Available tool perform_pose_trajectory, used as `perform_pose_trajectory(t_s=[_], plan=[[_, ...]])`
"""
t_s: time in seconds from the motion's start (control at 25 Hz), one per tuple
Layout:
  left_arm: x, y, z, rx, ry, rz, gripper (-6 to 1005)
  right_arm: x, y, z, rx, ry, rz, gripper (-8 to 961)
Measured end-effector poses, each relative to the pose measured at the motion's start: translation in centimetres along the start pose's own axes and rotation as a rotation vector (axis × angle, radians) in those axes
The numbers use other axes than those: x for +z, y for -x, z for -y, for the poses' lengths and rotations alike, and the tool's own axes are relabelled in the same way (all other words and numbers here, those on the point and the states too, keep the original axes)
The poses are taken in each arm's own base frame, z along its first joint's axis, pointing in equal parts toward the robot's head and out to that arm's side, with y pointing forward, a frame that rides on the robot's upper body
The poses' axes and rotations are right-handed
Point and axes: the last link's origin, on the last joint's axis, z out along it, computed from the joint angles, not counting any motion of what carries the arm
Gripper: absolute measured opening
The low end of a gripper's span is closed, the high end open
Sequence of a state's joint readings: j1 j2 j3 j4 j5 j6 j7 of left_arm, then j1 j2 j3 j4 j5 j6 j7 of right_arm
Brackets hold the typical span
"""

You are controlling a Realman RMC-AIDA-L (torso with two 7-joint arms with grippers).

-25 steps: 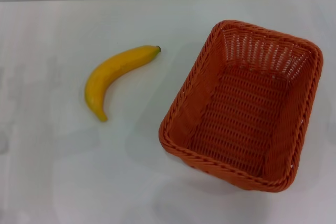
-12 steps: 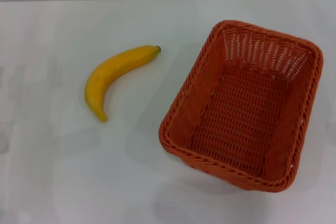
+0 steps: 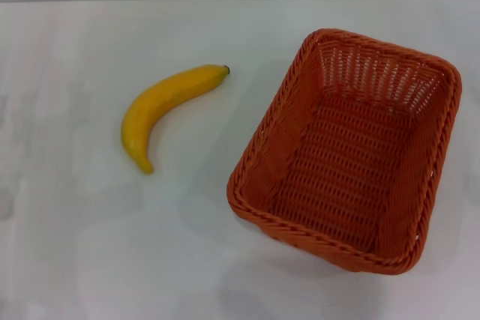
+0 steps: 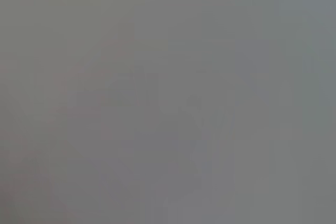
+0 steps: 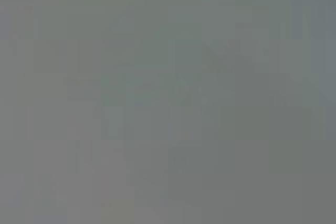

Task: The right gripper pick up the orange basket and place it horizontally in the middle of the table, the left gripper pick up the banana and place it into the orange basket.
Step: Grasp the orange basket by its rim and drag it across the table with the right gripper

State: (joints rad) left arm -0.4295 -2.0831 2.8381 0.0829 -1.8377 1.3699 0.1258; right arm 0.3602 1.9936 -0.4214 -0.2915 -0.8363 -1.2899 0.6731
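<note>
1. Neither the left gripper nor the right gripper shows in any view; both wrist views give only flat grey, so I cannot tell whether either pair of fingers is apart or together, and nothing can be placed against fingertips.

2. The orange basket (image 3: 349, 148) sits open side up on the table (image 3: 90, 260), toward the robot's right and skewed, one corner pointing at the near edge. It is empty.

3. The banana (image 3: 161, 110) lies flat on the robot's left, well apart from the basket, its dark tip turned toward the basket's far corner.

4. By my reading nothing has begun: the basket is neither centred nor squared, and the banana is not in it.

5. Risks with the basket: the sides slope and the weave is open, so a pinch on the braided rim could slip, or a finger could snag in the gaps. Gripped at one edge, it may hang tilted and land crooked.

6. Risks with the banana: it is curved and smooth, so a squeeze off its middle could roll or spin it away. If the basket lands too close, the left arm's approach may knock it.
</note>
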Motion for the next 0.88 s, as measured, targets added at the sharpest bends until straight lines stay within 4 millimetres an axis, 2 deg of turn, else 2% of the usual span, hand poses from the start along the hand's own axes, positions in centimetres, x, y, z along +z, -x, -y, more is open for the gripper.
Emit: perform_pose_trajectory(t_s=[0.08,0.2,0.44,0.64,0.88], plan=[[0.0,0.0,0.0,-0.001,0.0,0.0,876,1.1,1.0,-0.4,0.133,0.115,-0.03,830],[0.0,0.0,-0.1,-0.005,0.001,0.001,876,2.7,3.5,-0.9,0.323,0.307,-0.054,827],[-0.1,0.0,-0.2,-0.008,0.004,0.001,875,5.0,8.4,-3.1,0.553,0.659,-0.119,821],[0.0,0.0,-0.4,-0.007,0.015,-0.001,875,6.3,10.5,-5.3,0.629,0.863,-0.229,738],[0.1,-0.1,-0.6,-0.007,0.026,-0.004,875,8.0,11.8,-9.3,0.572,1.074,-0.485,746]])
